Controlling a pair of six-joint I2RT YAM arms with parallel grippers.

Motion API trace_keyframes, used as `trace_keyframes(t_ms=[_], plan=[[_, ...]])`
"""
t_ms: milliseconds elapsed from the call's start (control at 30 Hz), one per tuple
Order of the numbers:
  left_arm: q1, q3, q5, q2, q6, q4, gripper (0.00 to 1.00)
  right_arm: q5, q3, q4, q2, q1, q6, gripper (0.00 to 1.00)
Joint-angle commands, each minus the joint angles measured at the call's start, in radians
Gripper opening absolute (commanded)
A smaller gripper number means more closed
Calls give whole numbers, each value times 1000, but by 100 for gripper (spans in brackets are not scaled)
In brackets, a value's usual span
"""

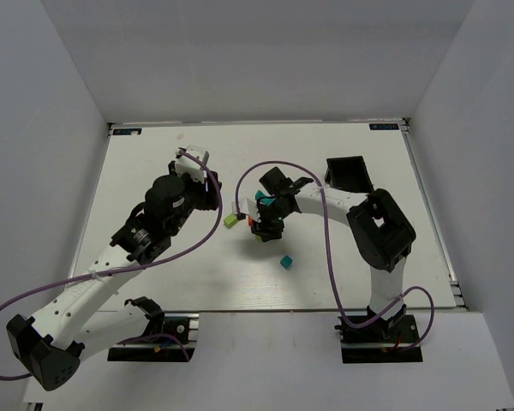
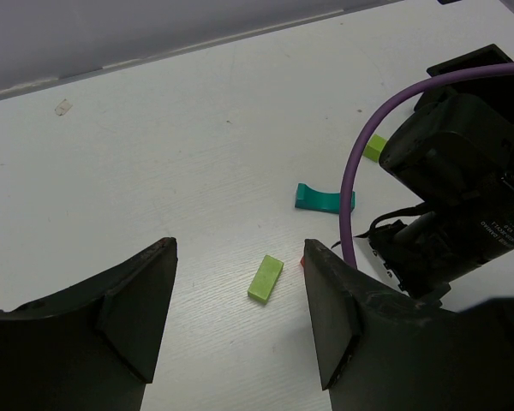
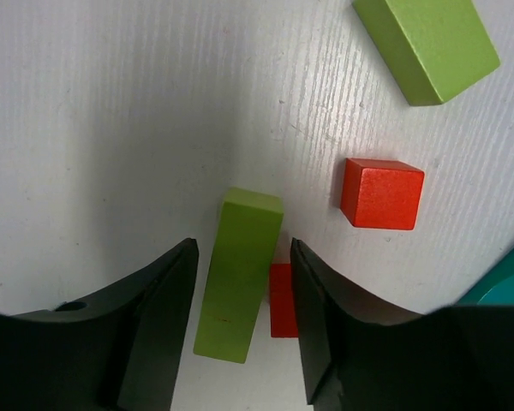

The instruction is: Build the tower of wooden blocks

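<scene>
My right gripper (image 3: 242,248) (image 1: 262,224) points down at the table's middle, jaws open on either side of a long lime green block (image 3: 238,278). A narrow gap shows on each side of it. A small red block (image 3: 282,301) lies against that block, by the right finger. Another red block (image 3: 382,193) and a second lime block (image 3: 427,44) lie just beyond. My left gripper (image 2: 240,257) (image 1: 212,199) hovers open high above the table, to one side of a flat lime block (image 2: 265,278) (image 1: 231,219). A teal arch (image 2: 324,198) lies further off. No stacked tower shows.
A lone teal cube (image 1: 285,262) sits nearer the arm bases. A black bin (image 1: 347,174) stands behind the right arm. The right arm's purple cable (image 2: 360,171) loops close to my left gripper. One more lime piece (image 2: 376,146) lies by the right gripper's body.
</scene>
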Motion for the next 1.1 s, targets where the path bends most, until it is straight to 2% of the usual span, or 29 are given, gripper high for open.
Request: trace_keyframes(t_ms=[0, 133, 200, 333, 500, 1067], plan=[[4, -3, 1, -19, -3, 12, 71, 18, -11, 9, 12, 1, 2, 52], [4, -3, 1, -19, -3, 12, 71, 41, -14, -3, 12, -5, -6, 41], [4, -3, 1, -19, -3, 12, 71, 57, -14, -3, 14, -12, 3, 29], [4, -3, 1, -19, -3, 12, 71, 86, -5, 25, 28, -22, 55, 18], [4, -3, 1, -19, -3, 12, 71, 147, 12, 43, 51, -27, 91, 14], [4, -13, 1, -19, -3, 12, 71, 295, 98, 89, 123, -76, 152, 12]])
